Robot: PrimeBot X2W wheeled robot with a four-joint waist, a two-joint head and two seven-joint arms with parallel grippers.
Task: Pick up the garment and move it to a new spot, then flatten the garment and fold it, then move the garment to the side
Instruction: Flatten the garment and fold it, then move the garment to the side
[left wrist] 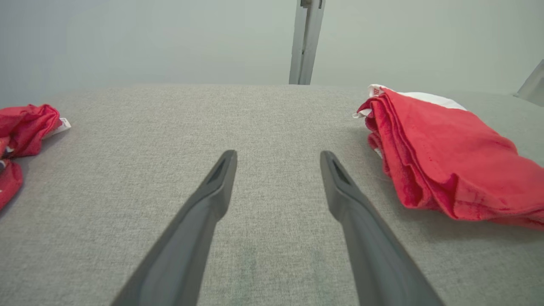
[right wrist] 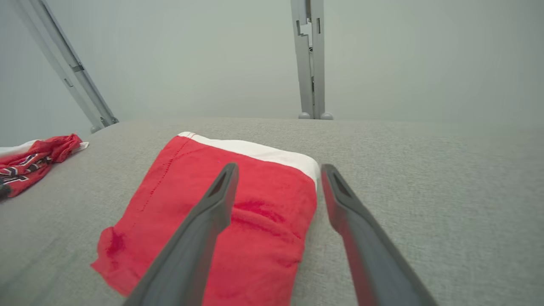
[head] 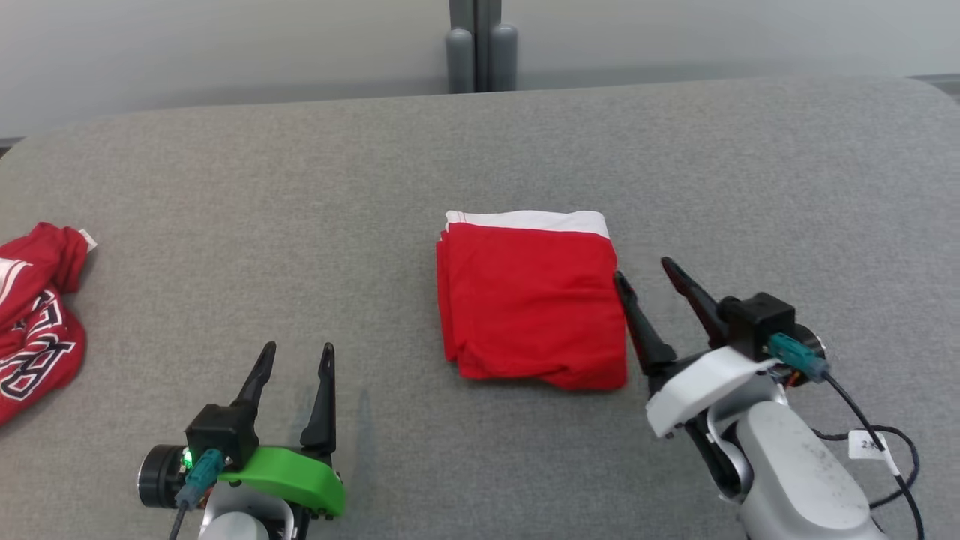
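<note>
Red garment [head: 531, 304] edge beside right tool [head: 640, 268]

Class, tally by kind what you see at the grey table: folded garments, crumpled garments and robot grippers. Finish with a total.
folded red garment: 1
crumpled red printed garment: 1
grippers, namely left gripper and right gripper: 2
Total: 4

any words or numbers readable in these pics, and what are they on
Nothing is clear enough to quote.
Black-and-white lettering on the crumpled red garment: folded over, unreadable.
The white label at its edge: too small to read.
The white tag on the right arm's cable: dark marks, blurred.
The folded red garment: no text showing.
</note>
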